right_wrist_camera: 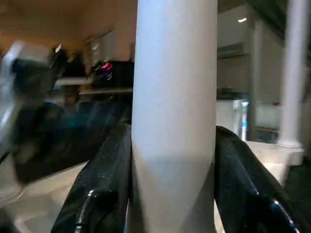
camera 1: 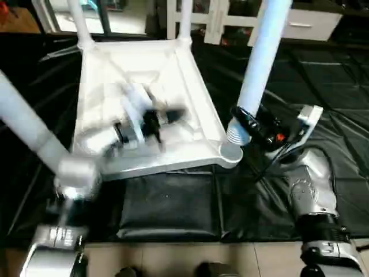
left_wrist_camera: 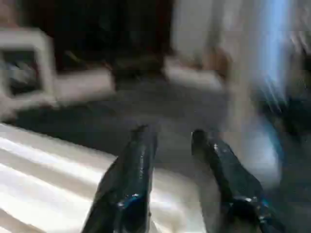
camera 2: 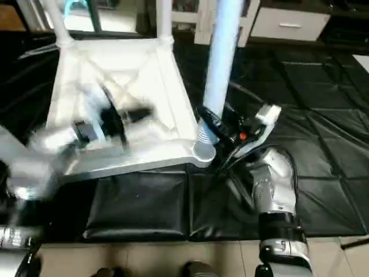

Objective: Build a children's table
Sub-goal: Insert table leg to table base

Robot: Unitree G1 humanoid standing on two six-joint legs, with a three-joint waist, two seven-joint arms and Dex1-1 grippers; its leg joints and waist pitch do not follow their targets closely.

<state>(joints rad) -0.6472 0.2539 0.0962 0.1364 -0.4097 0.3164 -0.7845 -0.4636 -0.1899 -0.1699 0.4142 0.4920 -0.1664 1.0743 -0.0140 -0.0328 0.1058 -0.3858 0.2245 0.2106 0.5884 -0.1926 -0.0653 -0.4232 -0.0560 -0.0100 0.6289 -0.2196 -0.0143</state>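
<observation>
From the left eye view we see the white plastic square table top (camera 1: 144, 98) lying upside down on black sheeting (camera 1: 173, 208), its diagonal-ribbed underside facing up. Two long white tapered tube legs (camera 1: 184, 20) stand in the far corner sockets, and a third (camera 1: 26, 124) leans out of the near left corner, seemingly seated there. Our right gripper (camera 1: 245, 124) clasps a fourth white tube leg (camera 1: 262, 52) near its threaded lower end, which sits just at the round socket (camera 1: 230, 153) of the near right corner. Our left gripper (camera 1: 147, 124) hovers blurred over the middle of the underside.

The right eye view gives the same layout: the fourth leg's ribbed tip touches or nearly touches the corner socket, though we cannot tell whether it has entered.

In the left wrist view, our left gripper's two black fingers (left_wrist_camera: 131, 179) stand apart with nothing between them, the white top below.

In the right wrist view, both black fingers (right_wrist_camera: 102, 184) press against the sides of the white leg, holding it upright.

We judge the build well advanced: three legs appear fitted, and what remains is to seat and fasten this last leg in its socket, then turn the table onto its feet.
</observation>
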